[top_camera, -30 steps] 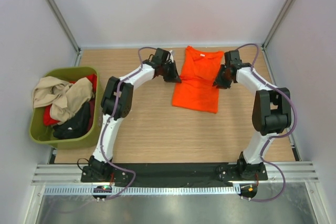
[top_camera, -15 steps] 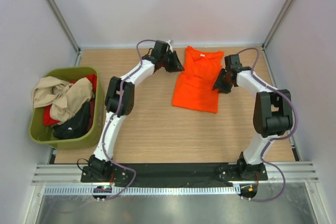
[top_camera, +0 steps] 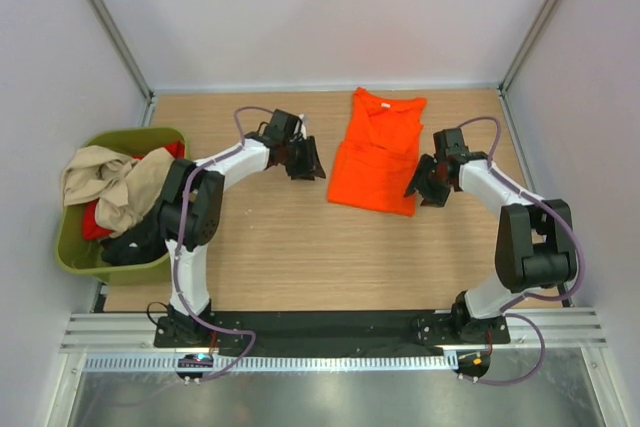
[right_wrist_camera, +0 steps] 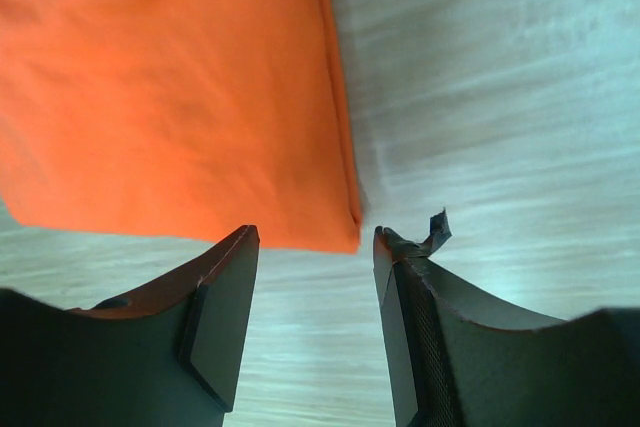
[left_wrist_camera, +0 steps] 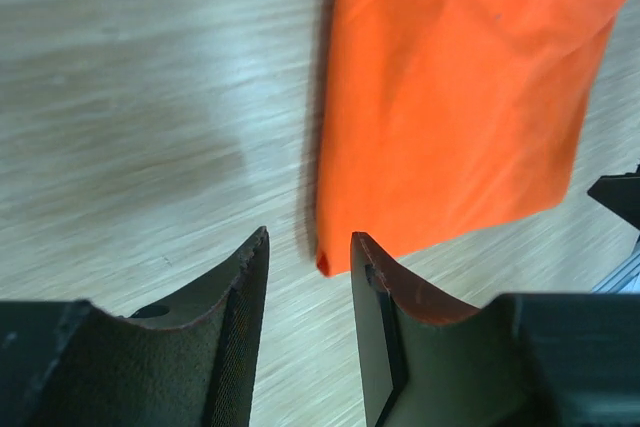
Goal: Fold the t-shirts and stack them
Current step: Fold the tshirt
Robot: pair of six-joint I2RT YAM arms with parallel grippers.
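A bright orange t-shirt (top_camera: 378,152) lies folded lengthwise on the wooden table (top_camera: 270,237), neck toward the far edge. My left gripper (top_camera: 306,169) is open and empty, just left of the shirt's near left corner (left_wrist_camera: 322,262). My right gripper (top_camera: 428,190) is open and empty, just right of the shirt's near right corner (right_wrist_camera: 350,239). Neither gripper touches the cloth. Beige (top_camera: 105,185), red (top_camera: 95,222) and black (top_camera: 138,237) shirts lie crumpled in a tub at the left.
An olive-green plastic tub (top_camera: 70,257) stands at the table's left edge. Grey walls with metal posts close in the table on three sides. A black base rail (top_camera: 330,327) runs along the near edge.
Both grippers have moved from beside the shirt's upper part toward me, to its near corners. The left arm also swung out to the left. The shirt lies as before.
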